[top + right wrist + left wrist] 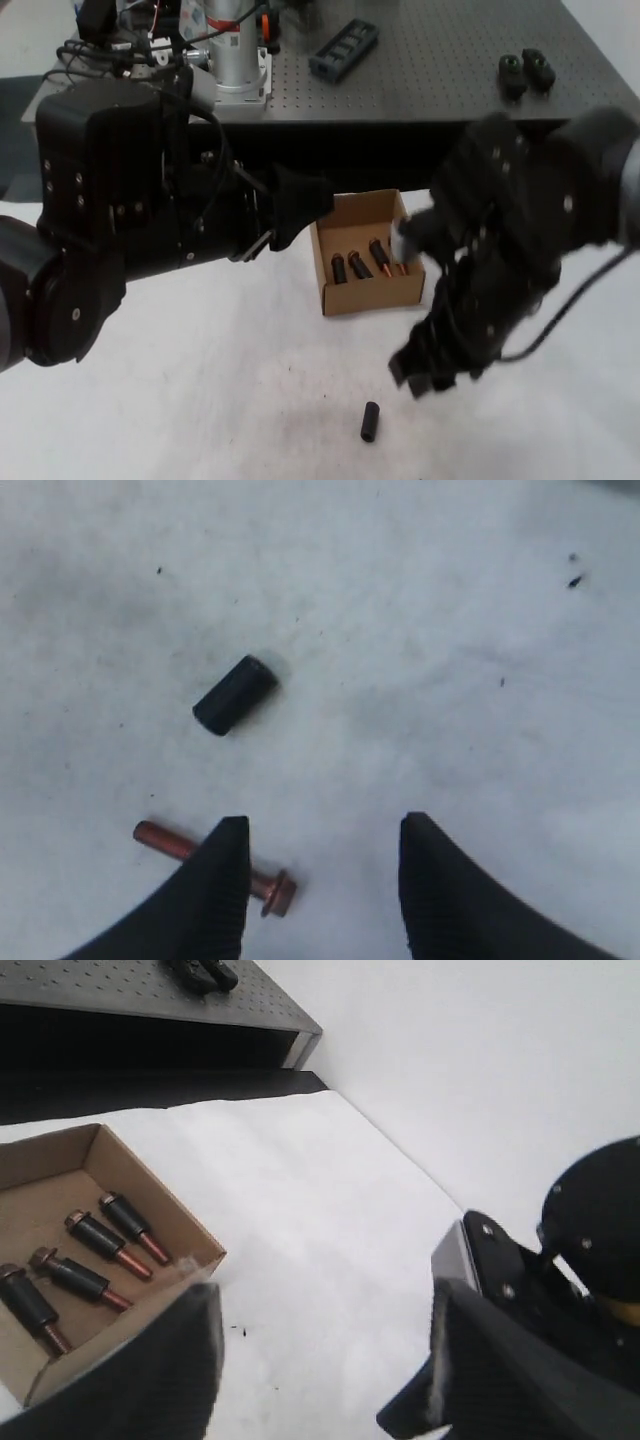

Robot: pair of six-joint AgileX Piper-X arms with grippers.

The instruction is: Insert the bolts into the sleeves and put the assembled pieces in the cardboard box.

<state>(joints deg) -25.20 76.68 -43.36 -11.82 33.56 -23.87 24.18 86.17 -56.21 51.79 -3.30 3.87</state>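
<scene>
Right wrist view: sleeve point(235, 695) near bolt point(166, 837)

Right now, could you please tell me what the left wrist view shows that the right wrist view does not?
Left wrist view, not the right: the cardboard box holding four assembled pieces, with the perforated bench behind it. Right wrist view, not the left: a loose black sleeve and a copper bolt lying apart, the bolt partly behind a finger of the right gripper. Both: the white cover, and an open, empty gripper, the left gripper in its own view.
</scene>
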